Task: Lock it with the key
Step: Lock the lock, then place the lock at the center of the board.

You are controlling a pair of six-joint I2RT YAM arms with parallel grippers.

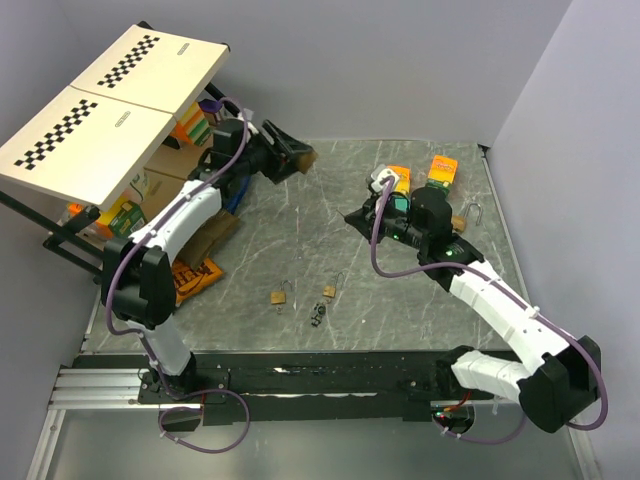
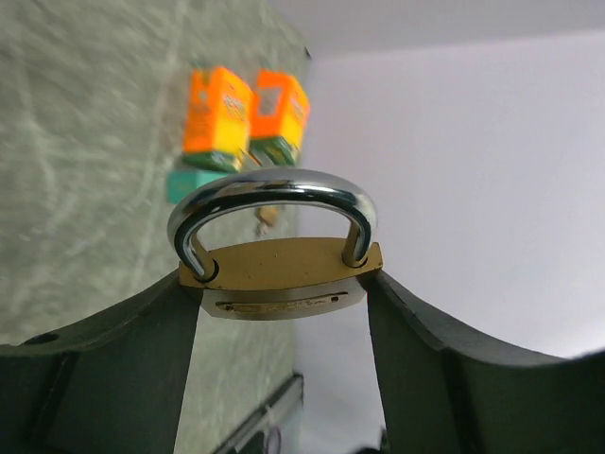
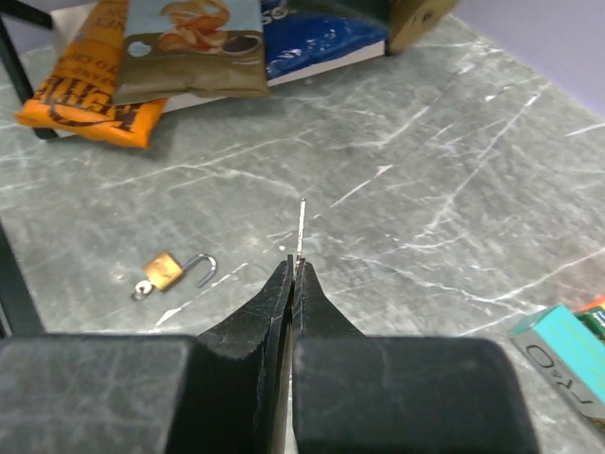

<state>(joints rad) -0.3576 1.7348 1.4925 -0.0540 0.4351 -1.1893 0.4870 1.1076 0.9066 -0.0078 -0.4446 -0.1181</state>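
A large brass padlock (image 2: 279, 265) with a chrome shackle hangs above the table, and my left gripper (image 2: 282, 284) is shut on its body from both sides; both shackle legs sit in the body. From above, this left gripper (image 1: 298, 156) is at the back left, near the shelf. My right gripper (image 3: 295, 265) is shut on a thin silver key (image 3: 302, 225), seen edge-on and sticking out past the fingertips. From above, the right gripper (image 1: 356, 215) hovers over the middle of the table, pointing left. A tiny dark-grey bunch of keys (image 1: 318, 316) lies on the table in front.
Two small brass padlocks (image 1: 279, 297) (image 1: 328, 291) lie beside the bunch; another one (image 3: 163, 270) has its shackle open. Orange boxes (image 1: 443, 170) stand at the back right, beside a teal box (image 3: 558, 355). Snack bags (image 3: 90, 80) and a checkered-topped shelf (image 1: 110, 110) fill the left.
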